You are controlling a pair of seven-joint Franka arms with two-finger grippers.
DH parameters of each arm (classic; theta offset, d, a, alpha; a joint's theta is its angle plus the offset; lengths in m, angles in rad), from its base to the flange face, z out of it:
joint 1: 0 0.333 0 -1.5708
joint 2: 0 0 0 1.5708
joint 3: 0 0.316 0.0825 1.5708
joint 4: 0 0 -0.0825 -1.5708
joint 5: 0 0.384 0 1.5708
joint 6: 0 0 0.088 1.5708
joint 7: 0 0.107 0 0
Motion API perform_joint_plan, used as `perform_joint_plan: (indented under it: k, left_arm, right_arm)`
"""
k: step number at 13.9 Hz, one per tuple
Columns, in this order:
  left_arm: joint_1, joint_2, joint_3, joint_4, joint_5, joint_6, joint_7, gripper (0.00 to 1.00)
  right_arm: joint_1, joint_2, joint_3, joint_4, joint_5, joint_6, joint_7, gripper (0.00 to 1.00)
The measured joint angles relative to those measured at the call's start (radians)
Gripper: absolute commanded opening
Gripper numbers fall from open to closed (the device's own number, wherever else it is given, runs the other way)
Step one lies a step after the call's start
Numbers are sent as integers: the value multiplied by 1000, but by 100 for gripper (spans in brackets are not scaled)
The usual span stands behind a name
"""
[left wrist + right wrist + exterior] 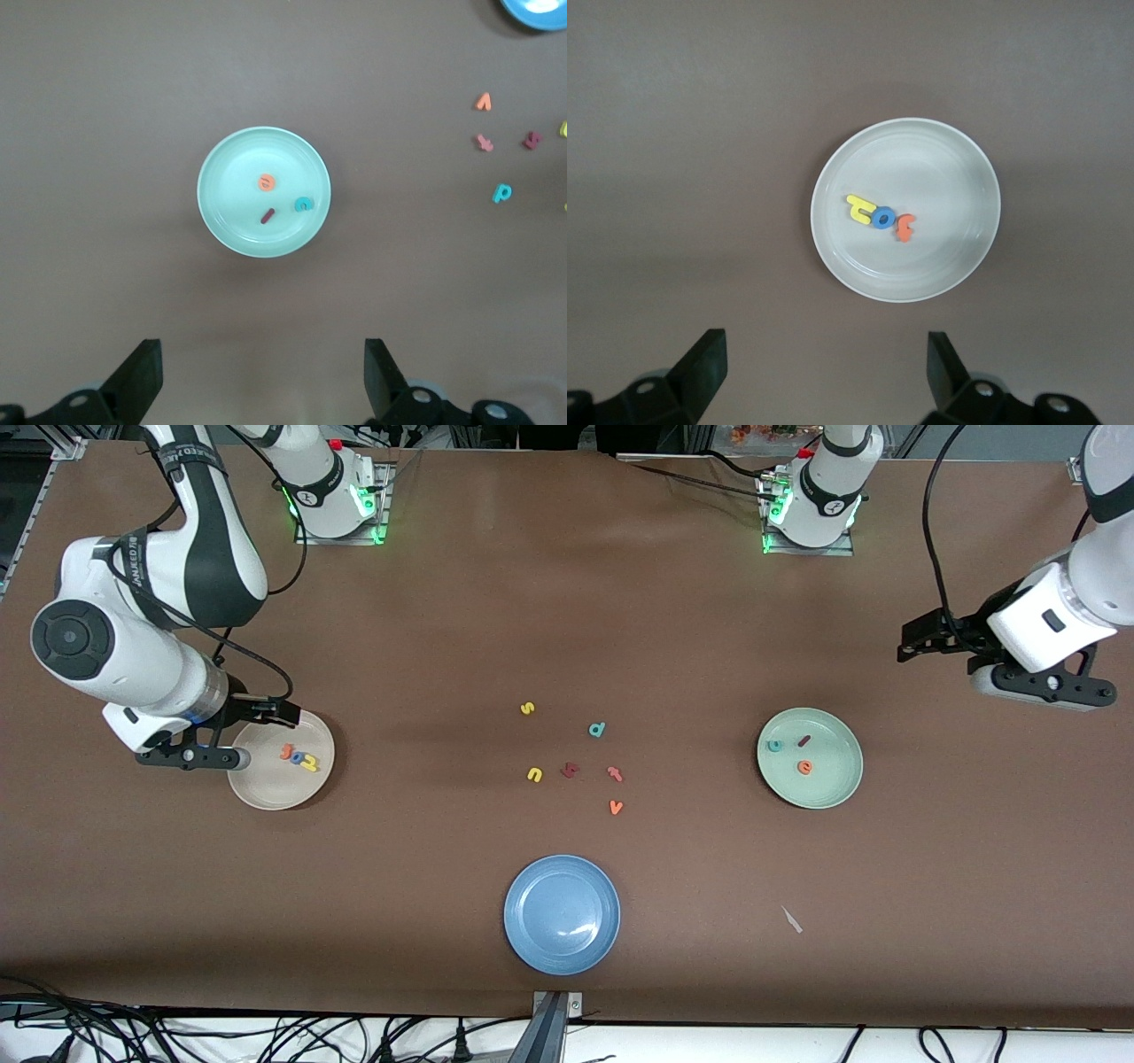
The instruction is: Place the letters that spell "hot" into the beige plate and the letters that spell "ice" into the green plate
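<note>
The beige plate [266, 784] lies toward the right arm's end of the table and holds an orange "f" [286, 752], a blue "o" [299, 758] and a yellow "t" [309, 763]. The right wrist view shows that plate [957, 266] with the three letters [882, 217] in a row. My right gripper [190, 758] [824, 354] hangs open and holds nothing, over this plate. The green plate [833, 784] [230, 204] holds a teal "c" [774, 745], a dark red "i" [804, 740] and an orange "e" [804, 767]. My left gripper [1045, 684] [264, 359] is open, up over the table beside it.
A blue plate [562, 914] sits near the front camera at mid-table. Loose letters lie between the plates: yellow "s" [527, 708], teal "d" [597, 730], yellow "n" [534, 775], a dark red letter [570, 770], a pinkish-red one [615, 773], orange "v" [616, 807].
</note>
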Motion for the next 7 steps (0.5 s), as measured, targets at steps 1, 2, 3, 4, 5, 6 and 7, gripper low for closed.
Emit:
perform_joint_plan:
  k: [1,2,3,4,5,6,7]
  left_arm:
    - [8,-2,0,11,0,0,0,100]
    - [12,-4,1,22,0,0,0,100]
    - [12,-5,0,30,0,0,0,100]
    - [12,-5,0,34,0,0,0,100]
    - [12,-5,0,38,0,0,0,100]
    - [12,-5,-1,39,0,0,0,100]
    - [12,-5,0,39,0,0,0,100]
  right_arm:
    - [0,7,1,-2,0,1,0,100]
    - [0,13,2,-3,-1,2,1,100]
    - [0,15,1,-3,-1,3,1,100]
    - [0,15,1,-3,-2,4,1,100]
    - [-2,15,1,-3,-4,4,1,100]
    - [-5,14,1,-2,-7,4,1,100]
    - [-10,13,1,2,-9,1,1,100]
